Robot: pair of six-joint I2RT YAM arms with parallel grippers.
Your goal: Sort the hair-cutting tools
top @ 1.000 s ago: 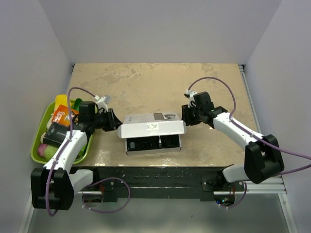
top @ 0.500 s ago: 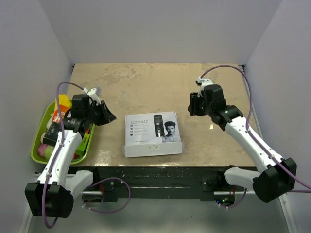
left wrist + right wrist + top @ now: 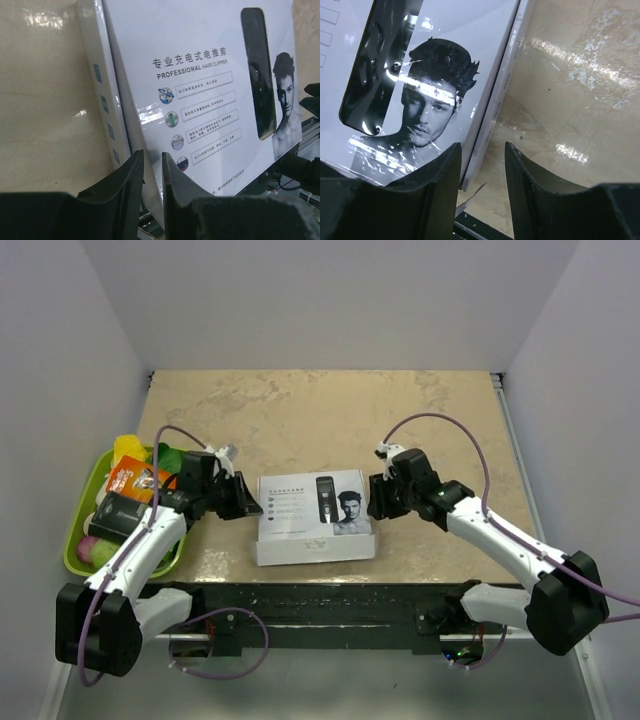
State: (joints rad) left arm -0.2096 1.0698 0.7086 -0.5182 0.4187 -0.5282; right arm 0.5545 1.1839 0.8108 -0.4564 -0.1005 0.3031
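A white box (image 3: 300,508) lies shut in the middle of the table, its printed lid facing up. A dark oblong on the lid (image 3: 325,498) shows a black clipper (image 3: 257,85); I cannot tell whether it is a print or a window. The other hair-cutting tools are hidden. My left gripper (image 3: 252,508) sits low at the box's left edge (image 3: 107,115), its jaws a narrow gap apart (image 3: 152,152), holding nothing. My right gripper (image 3: 372,498) stands open at the box's right edge (image 3: 495,100), its gap (image 3: 482,145) mostly over bare table.
A green tray (image 3: 72,545) at the left edge holds colourful packets and fruit (image 3: 130,480), close behind my left arm. The table's black front rail (image 3: 320,595) runs just below the box. White walls close in the left, far and right sides.
One second ago the lid stood raised between both grippers, showing the black insert. It then dropped shut and both arms pulled back. Now both grippers are back at the box's sides.
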